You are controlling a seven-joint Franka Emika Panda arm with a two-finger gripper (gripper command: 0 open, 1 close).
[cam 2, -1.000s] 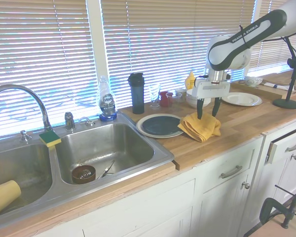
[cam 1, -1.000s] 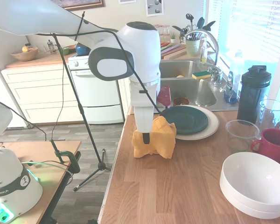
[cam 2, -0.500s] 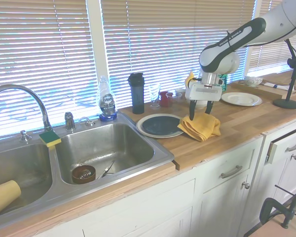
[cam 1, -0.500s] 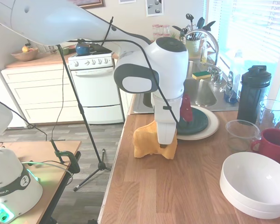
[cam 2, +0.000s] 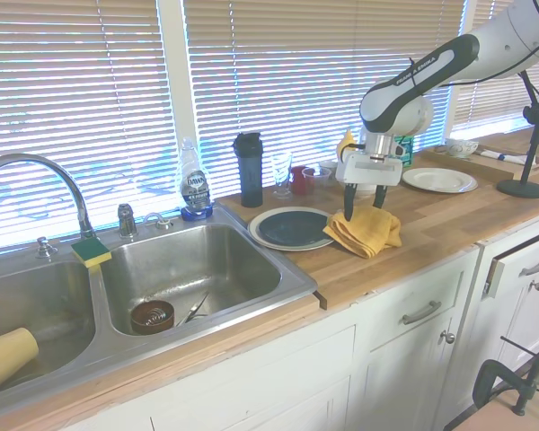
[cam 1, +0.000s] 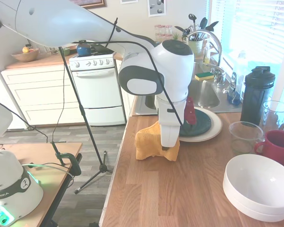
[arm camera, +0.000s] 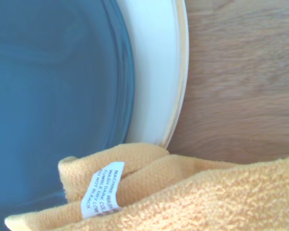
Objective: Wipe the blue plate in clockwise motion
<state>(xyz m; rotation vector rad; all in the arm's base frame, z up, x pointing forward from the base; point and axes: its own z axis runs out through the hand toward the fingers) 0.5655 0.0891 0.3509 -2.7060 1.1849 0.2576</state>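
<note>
A: Is the hand [cam 2: 361,213] settling?
B: Yes, barely shifting now, fingers spread wide and empty, straddling the crumpled yellow terry cloth [cam 2: 366,230] on the wooden worktop [cam 2: 431,220].
A: And the glossy round blue plate [cam 2: 293,227]?
B: Just beyond, unwiped; grasping comes next.

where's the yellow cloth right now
In the second exterior view the yellow cloth lies crumpled on the wooden counter, just right of the blue plate on its cream plate, under the open pincer.

ext1: counter end, facing sink | ext2: opposite, sink-side | wrist: close overhead | shared: blue plate [cam 2: 292,227]
</note>
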